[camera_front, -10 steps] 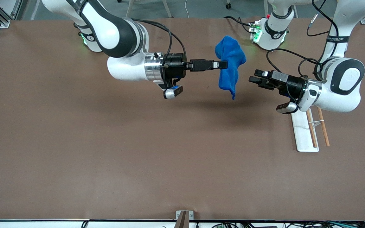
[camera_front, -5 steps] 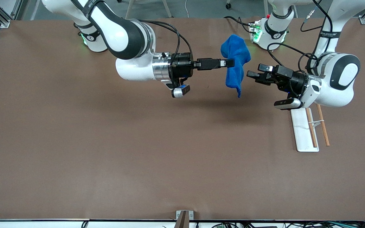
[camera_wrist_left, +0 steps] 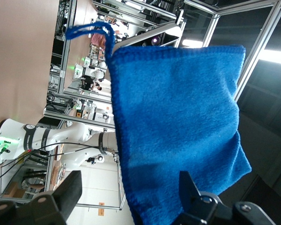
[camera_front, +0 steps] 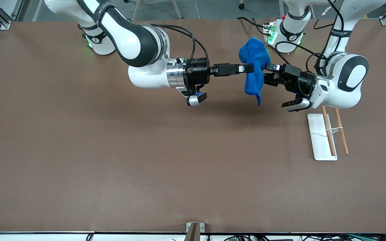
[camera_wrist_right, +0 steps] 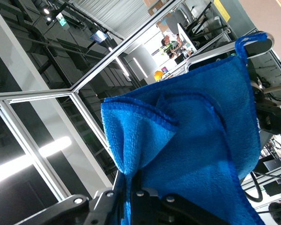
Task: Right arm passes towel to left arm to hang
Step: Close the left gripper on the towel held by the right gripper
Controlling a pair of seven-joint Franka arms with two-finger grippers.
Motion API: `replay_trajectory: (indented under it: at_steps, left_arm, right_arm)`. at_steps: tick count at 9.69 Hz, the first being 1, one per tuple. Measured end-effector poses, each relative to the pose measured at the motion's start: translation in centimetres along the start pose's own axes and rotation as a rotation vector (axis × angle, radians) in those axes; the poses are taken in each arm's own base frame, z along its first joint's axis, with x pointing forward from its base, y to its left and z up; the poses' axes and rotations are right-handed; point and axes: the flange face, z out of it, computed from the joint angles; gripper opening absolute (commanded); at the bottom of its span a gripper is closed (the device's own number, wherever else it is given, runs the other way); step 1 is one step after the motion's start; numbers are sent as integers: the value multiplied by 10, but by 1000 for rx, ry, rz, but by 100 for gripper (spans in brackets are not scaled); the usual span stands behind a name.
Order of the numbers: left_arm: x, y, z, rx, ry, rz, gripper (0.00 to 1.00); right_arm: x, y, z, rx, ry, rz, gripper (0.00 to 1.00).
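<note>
The bright blue towel point(camera_front: 254, 55) hangs in the air over the table, between the two grippers. My right gripper point(camera_front: 250, 68) is shut on a bunched fold of it, and the cloth drapes down below the fingers. In the right wrist view the towel point(camera_wrist_right: 187, 140) is pinched between the shut jaws of the right gripper point(camera_wrist_right: 133, 187). My left gripper point(camera_front: 268, 74) is level with the towel and open. In the left wrist view the left gripper point(camera_wrist_left: 130, 183) has one edge of the towel point(camera_wrist_left: 178, 117) between its spread fingers, with a gap on one side.
A white tray point(camera_front: 317, 142) lies on the brown table at the left arm's end, nearer to the front camera than the left gripper. Two thin wooden rods point(camera_front: 328, 132) joined by a small link lie across and beside it.
The right arm has carried the towel toward the left arm's end. The left gripper has moved in to meet it, so its fingers now straddle the towel's edge.
</note>
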Motion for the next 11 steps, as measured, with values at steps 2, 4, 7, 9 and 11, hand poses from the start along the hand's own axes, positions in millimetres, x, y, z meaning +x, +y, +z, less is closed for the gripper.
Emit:
replay_trajectory:
  at_steps: [2,4,7,9,11]
  left_arm:
    - [5,8,-2,-42,44,22,81]
    - [9,11,-5,-57,82,55,77]
    - [13,12,-6,-64,123,80,65]
    - [14,9,3,-56,119,95,56]
    - [14,9,5,-55,118,97,10]
  right_arm:
    - [0,0,1,2,0,-1,1]
    - [-1,0,1,1,1,-2,1]
    - [-1,0,1,1,3,-2,1]
    - [0,0,1,0,11,-2,2]
    - [0,0,0,-1,14,-3,2]
